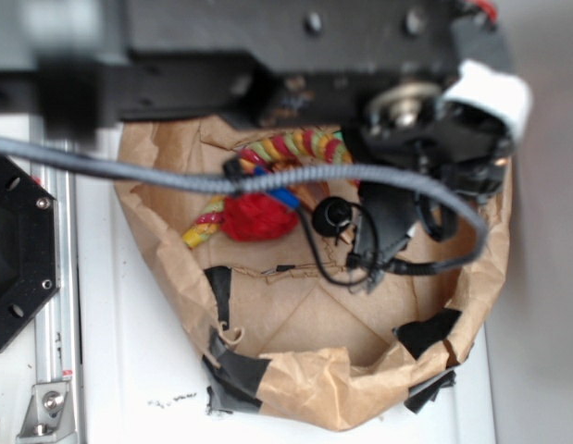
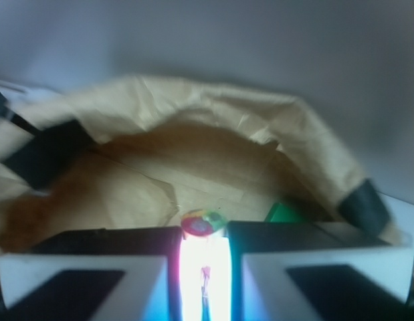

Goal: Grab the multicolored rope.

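Wrist: pincer (image 2: 203, 267) narrowly parted, multicolored rope (image 2: 202, 223) end between the tips. Exterior: rope arch (image 1: 291, 148) at paper bag (image 1: 295, 388) back edge, pincer hidden.

The black arm (image 1: 267, 65) reached in from the upper left, its wrist bent downward. In the wrist view the gripper (image 2: 204, 267) showed its jaws drawn near together, only a narrow bright gap between them. A small multicolored rope (image 2: 202, 223) end sat at that gap's top.

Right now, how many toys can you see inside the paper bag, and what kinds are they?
Multicolored rope: 1
Red woven ball: 1
Green object: 1
Total: 3 toys that I can make out in the brown paper bag. The arm hides part of the bag in the exterior view, so there may be more underneath.
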Robot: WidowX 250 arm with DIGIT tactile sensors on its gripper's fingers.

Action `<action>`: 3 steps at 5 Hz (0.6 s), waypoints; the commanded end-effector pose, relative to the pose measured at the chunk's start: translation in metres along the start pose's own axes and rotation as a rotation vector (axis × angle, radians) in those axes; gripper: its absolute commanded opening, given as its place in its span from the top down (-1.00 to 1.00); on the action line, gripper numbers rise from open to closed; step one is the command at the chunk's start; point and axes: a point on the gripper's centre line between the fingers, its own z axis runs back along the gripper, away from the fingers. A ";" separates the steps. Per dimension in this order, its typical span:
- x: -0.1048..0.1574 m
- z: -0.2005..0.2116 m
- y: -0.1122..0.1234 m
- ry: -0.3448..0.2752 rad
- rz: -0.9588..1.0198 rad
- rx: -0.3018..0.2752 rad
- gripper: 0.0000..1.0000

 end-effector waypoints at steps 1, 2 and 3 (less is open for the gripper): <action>-0.004 0.046 -0.016 -0.002 0.060 0.043 1.00; -0.011 0.051 -0.021 0.014 0.082 0.019 1.00; -0.013 0.048 -0.021 0.016 0.078 0.020 1.00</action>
